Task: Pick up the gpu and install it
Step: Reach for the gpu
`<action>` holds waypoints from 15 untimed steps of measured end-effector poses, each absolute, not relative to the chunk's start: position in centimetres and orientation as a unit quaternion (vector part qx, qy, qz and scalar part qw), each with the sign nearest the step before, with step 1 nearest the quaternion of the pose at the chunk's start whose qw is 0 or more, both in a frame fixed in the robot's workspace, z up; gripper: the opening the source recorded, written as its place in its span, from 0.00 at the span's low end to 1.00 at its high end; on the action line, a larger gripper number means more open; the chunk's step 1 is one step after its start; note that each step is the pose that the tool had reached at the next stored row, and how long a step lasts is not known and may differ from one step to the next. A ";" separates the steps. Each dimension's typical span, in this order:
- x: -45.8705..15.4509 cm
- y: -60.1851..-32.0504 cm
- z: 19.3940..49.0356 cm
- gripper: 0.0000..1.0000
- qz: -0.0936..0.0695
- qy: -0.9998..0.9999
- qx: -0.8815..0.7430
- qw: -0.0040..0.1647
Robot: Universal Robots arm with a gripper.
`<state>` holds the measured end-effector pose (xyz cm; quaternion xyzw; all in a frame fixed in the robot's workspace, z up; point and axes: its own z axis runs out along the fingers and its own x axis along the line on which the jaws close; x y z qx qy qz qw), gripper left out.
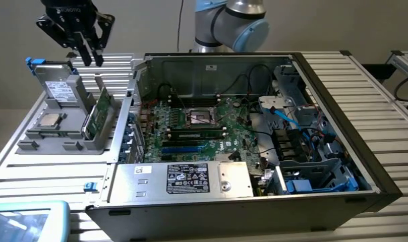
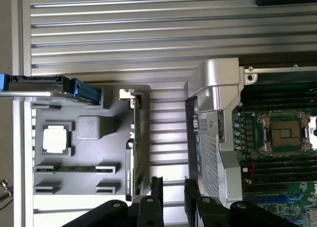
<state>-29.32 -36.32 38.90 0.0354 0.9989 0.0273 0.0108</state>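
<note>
The gpu (image 1: 99,113) is a thin green card with a silver end bracket. It stands on edge in a slot of the grey parts holder (image 1: 56,143), at the exterior view's left. My gripper (image 1: 91,61) hangs in the air above the holder's far end, well clear of the card. In the wrist view the gpu (image 2: 136,142) appears edge-on at the holder's right side. My gripper (image 2: 173,187) is open there, its two black fingers (image 2: 156,190) apart with nothing between them, and it sits slightly to the case side of the card.
The open computer case (image 1: 325,55) fills the middle and right, with its motherboard (image 1: 197,126) and bare CPU socket (image 2: 285,133) showing. The holder also carries a silver drive with blue tabs (image 1: 59,83), a CPU (image 2: 54,139) and a memory stick (image 2: 74,168). The slatted metal table (image 1: 49,174) lies underneath.
</note>
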 end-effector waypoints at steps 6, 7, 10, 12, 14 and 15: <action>-32.0 -36.2 38.4 0.40 0.028 0.999 0.035 0.011; -32.5 -36.2 38.3 0.40 0.028 0.999 0.035 0.011; -33.8 -36.2 37.7 0.40 0.028 0.999 0.035 0.011; -34.5 -36.2 37.4 0.40 0.028 0.999 0.035 0.011; -34.6 -36.2 37.0 0.40 0.028 0.999 0.035 0.011; -34.6 -36.2 36.8 0.40 0.028 0.999 0.035 0.011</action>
